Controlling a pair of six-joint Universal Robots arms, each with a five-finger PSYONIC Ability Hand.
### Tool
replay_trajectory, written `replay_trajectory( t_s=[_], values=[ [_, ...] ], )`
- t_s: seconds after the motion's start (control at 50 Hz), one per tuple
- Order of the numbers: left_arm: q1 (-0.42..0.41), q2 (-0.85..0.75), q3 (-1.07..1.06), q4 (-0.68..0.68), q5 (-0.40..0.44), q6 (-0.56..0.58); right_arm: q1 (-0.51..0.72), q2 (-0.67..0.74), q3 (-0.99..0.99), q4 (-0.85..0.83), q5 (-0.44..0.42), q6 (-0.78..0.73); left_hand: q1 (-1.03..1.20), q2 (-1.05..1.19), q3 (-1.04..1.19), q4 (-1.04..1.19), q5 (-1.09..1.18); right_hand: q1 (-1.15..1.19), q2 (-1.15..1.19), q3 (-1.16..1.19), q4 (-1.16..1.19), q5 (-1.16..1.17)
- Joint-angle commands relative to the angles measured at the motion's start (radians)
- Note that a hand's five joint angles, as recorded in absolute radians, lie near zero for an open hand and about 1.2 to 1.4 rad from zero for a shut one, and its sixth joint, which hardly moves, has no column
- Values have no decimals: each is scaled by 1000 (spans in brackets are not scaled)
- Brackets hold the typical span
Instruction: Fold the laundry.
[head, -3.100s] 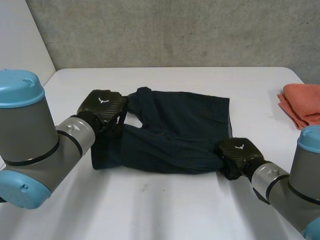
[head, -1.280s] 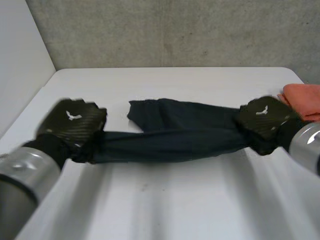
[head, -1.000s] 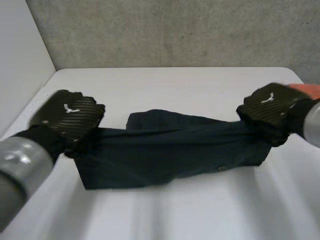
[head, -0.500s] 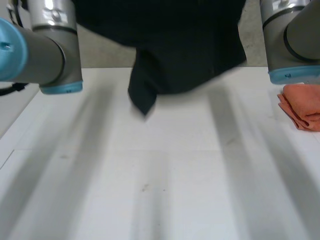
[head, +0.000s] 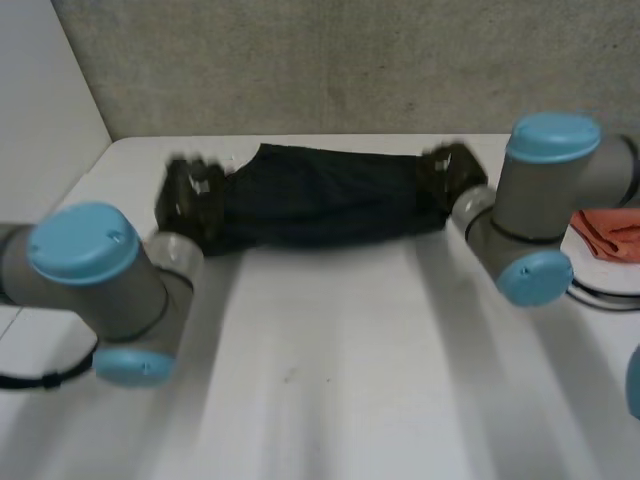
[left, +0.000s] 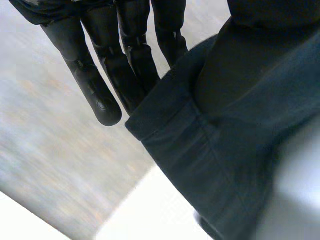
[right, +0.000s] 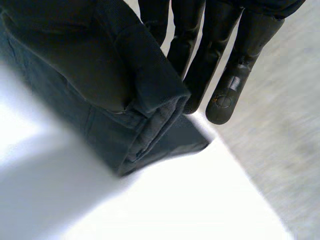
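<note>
Dark garment (head: 320, 195) lay stretched crosswise along the white table's (head: 330, 360) far side.
Its long axis ran left to right, with one end at each hand. The left hand (head: 192, 195) and right hand (head: 448, 168) each pinched an end with straight fingers, equally near, so the fold probably needed both.

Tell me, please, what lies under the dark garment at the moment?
The white table shows beneath the dark garment, stretched between the left hand and right hand. Anything directly under the cloth is covered.
</note>
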Motion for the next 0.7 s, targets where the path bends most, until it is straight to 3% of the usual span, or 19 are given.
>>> replay_trajectory(
  t_s=[0.02, 0.16, 0.26, 0.34, 0.42, 0.48, 0.58, 0.7],
  values=[
    [-28, 43, -76, -265, -63, 29, -8, -55, 129, 150, -4, -24, 243, 195, 202, 195, 246, 420, 219, 212, 206, 231],
    [-49, 226, -195, -500, -79, 37, -17, -305, 391, 311, -7, -102, 243, 195, 202, 195, 246, 420, 219, 212, 206, 231],
    [-83, 310, -252, -678, -77, 37, -19, -381, 568, 402, -4, -211, 243, 195, 202, 195, 246, 420, 219, 212, 206, 231],
    [-140, 384, -309, -900, -69, 49, -19, -490, 745, 474, 1, -309, 243, 195, 202, 195, 246, 420, 219, 212, 206, 231],
    [-202, 456, -352, -1030, -43, 112, -25, -618, 896, 529, -10, -392, 243, 195, 202, 195, 246, 420, 219, 212, 206, 231],
    [-215, 473, -349, -1028, -30, 161, -54, -690, 948, 537, -36, -424, 243, 195, 202, 195, 246, 420, 219, 212, 206, 231],
    [-138, 395, -231, -843, -26, 206, -83, -701, 912, 518, -96, -409, 243, 195, 202, 195, 246, 420, 219, 212, 206, 231],
    [-115, 139, -27, -571, -26, 218, -91, -497, 748, 312, -78, -247, 243, 195, 202, 195, 246, 420, 219, 212, 206, 231]
  ],
)
